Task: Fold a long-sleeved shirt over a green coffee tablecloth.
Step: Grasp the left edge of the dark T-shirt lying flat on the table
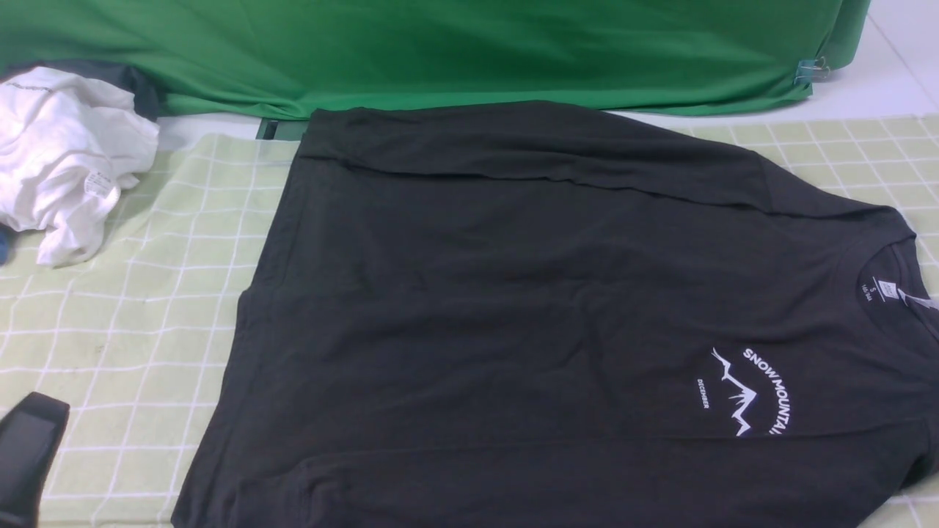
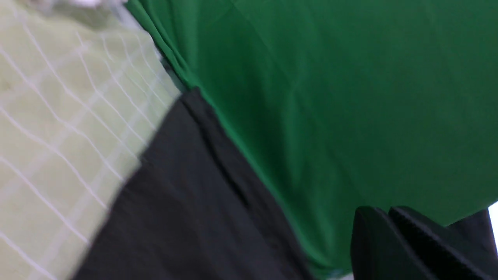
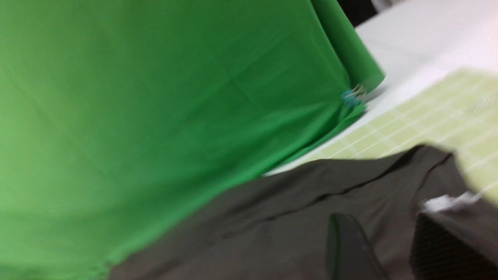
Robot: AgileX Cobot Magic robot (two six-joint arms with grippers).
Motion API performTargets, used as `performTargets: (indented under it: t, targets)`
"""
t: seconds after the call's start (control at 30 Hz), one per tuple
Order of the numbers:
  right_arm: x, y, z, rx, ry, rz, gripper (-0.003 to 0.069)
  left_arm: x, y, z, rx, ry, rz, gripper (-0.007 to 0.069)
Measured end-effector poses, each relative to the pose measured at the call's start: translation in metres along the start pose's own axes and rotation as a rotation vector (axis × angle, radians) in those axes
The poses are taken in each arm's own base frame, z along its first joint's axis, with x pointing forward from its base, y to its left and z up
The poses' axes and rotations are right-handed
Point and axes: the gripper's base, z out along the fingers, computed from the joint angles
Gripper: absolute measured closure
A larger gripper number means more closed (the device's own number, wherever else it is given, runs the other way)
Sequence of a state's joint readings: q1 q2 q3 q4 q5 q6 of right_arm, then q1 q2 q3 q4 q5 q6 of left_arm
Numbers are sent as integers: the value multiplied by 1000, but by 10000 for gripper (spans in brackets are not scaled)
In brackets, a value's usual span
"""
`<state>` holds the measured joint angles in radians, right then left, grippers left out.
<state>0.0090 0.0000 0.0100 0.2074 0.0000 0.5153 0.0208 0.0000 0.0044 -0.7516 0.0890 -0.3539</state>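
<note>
1. Front view: the dark charcoal long-sleeved shirt [image 1: 513, 308] lies spread flat on the pale yellow-green, white-gridded green coffee tablecloth [image 1: 147, 293]. Its collar is to the right and its hem to the left. A fold line runs along its far edge, and its white mountain logo [image 1: 741, 392] sits near the right.
2. A crumpled white garment [image 1: 66, 161] rests at the far left. Plain bright green fabric [image 1: 440, 51] hangs along the far side, with a small blue binder clip [image 1: 807, 71] at its right end. The bare white counter [image 1: 880, 88] shows beyond.
3. The black left end effector [image 1: 33, 440] shows at the near left corner, apart from the shirt.
4. Left wrist view (blurred): the left end effector [image 2: 379, 214] has its fingers [image 2: 412, 241] pressed together with nothing between them. The shirt's corner [image 2: 186, 202] meets the tablecloth and the green fabric.
5. Right wrist view (blurred): the right end effector [image 3: 383, 223] has its fingers [image 3: 350, 249] standing narrowly apart, gripping nothing. It is above the shirt, with a white label [image 3: 447, 202] just beside one finger.
</note>
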Motion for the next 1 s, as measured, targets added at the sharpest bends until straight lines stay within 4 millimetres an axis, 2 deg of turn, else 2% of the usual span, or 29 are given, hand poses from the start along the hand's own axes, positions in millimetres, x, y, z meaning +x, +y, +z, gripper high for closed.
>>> performTargets:
  t: [0.03, 0.13, 0.43, 0.57, 0.67, 0.7, 0.8, 0.83, 0.87, 0.93, 0.97, 1.0]
  targets:
    - [0, 0, 0, 0, 0, 69, 414, 0, 0, 0, 2, -4, -13, 589]
    - [-1, 0, 0, -4, -6, 110, 414, -1, 0, 0, 3, -12, 7, 589]
    - [-1, 1, 0, -7, -11, 134, 414, -3, 0, 0, 3, -29, 83, 589]
    - [-11, 6, -1, -70, -115, 122, 463, -4, -3, 0, 10, -29, 80, 589]
    - [-26, 14, -5, -155, -278, 32, 569, -16, -29, -4, 73, -60, 112, 589]
    - [-39, 25, -7, -184, -330, -8, 622, -23, -43, -7, 102, -78, 141, 589]
    - [-66, 49, -8, -198, -367, -103, 645, -42, -86, -5, 110, -57, 269, 589]
    - [-87, 70, -5, -188, -346, -177, 651, -50, -108, 0, 77, -2, 367, 589]
    - [-89, 73, -6, -190, -347, -187, 651, -50, -108, 0, 77, -2, 367, 589]
    - [-111, 97, 3, -148, -251, -313, 652, -57, -129, 25, -71, 207, 543, 589]
    - [-118, 105, 7, -131, -203, -363, 652, -58, -134, 31, -95, 250, 583, 589]
    - [-124, 113, 13, -108, -132, -434, 652, -56, -133, 47, -169, 388, 644, 589]
